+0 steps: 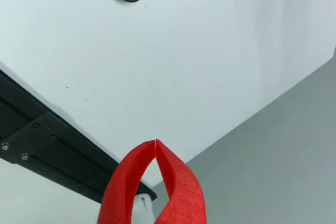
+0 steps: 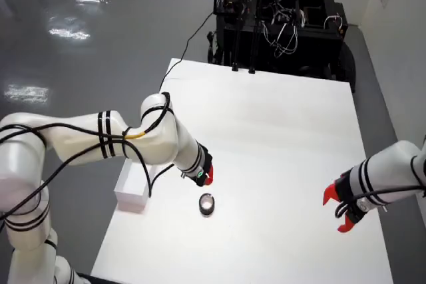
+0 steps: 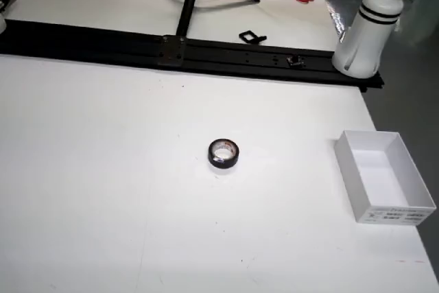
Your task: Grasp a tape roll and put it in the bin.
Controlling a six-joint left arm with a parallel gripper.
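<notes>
I see even, bright overhead light in all three views. The table (image 3: pixel 103 169) is near washed out, shadows faint and soft. Glare patches lie on the floor (image 2: pixel 73 24) in the view from above. The red fingers (image 1: pixel 178 187) close to the gripper camera look slightly soft.

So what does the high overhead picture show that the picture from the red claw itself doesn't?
Only the overhead view shows both white arms, the working one bent over the table's left edge and a second at the right, the white bin on the table, and the black equipment rack behind. Only the gripper's view shows the red gripper up close, tips touching, and a black rail. Both show the black tape roll lying flat on the white table, untouched.
</notes>
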